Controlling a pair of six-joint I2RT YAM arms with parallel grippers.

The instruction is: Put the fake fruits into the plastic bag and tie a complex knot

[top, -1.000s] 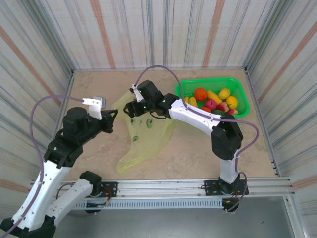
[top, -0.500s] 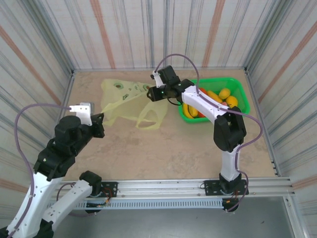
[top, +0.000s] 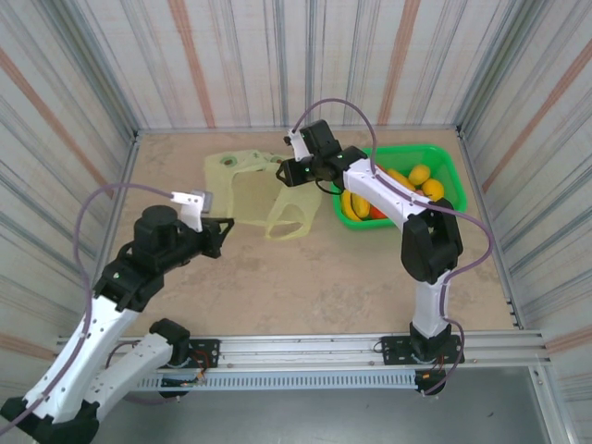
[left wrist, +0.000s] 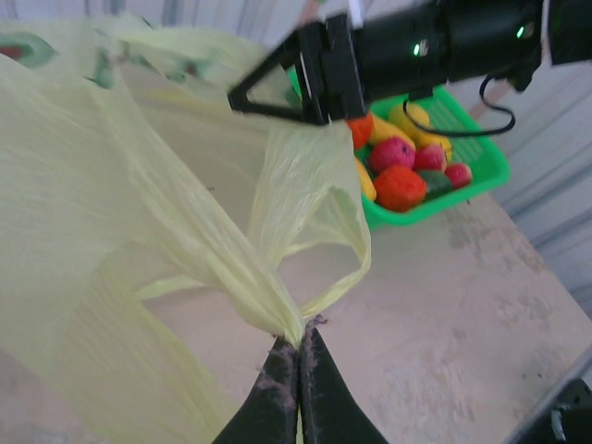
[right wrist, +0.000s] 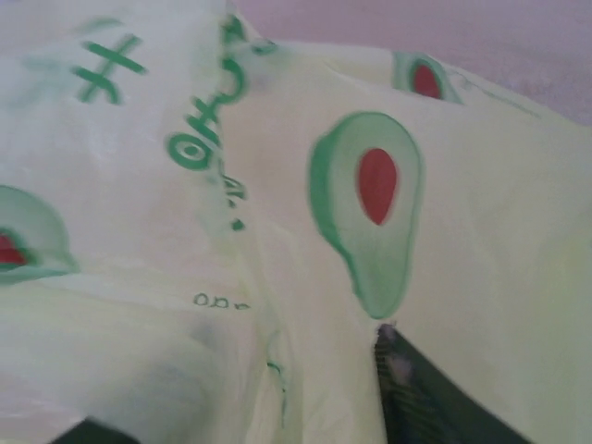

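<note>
**mango_hands:** Quick rundown, left to right, everything pegged to the green mesh basket (left wrist: 444, 202). Farthest from the basket is the left gripper (left wrist: 298, 356). Its jaws are clenched flat together on a pinch of the plastic bag (left wrist: 111, 231), right at the foot of one loop handle (left wrist: 314, 231).

**servo_dad:** And the bag itself? Lying on the table (left wrist: 444, 305) or up in the air?

**mango_hands:** Mostly up, I think. It's stretched like a sheet between the two claws, all on the basket's left side. That loop handle hangs down at the end facing the basket, near its left wall but not over it. The right wrist camera has film right up against the lens, with avocado prints (right wrist: 370, 203) and green lettering (too blurry to read).

**servo_dad:** Right claw?

**mango_hands:** The right gripper (top: 280, 174) sits just left of the basket's far-left corner, at the bag's top edge. The film bunches up into it, so I read it as touching the bag with its jaws partly open. One dark finger (right wrist: 407, 388) pokes out from under the film.

**servo_dad:** Fruit?

**mango_hands:** Every one of the fake fruits (left wrist: 400, 185) I can spot is inside the basket. There's a banana (top: 350, 203) against its left wall, a lemon (top: 420, 174) toward the far right, and red and pink ones piled between. The right arm (top: 388, 199) crosses over the basket's left half.
</note>
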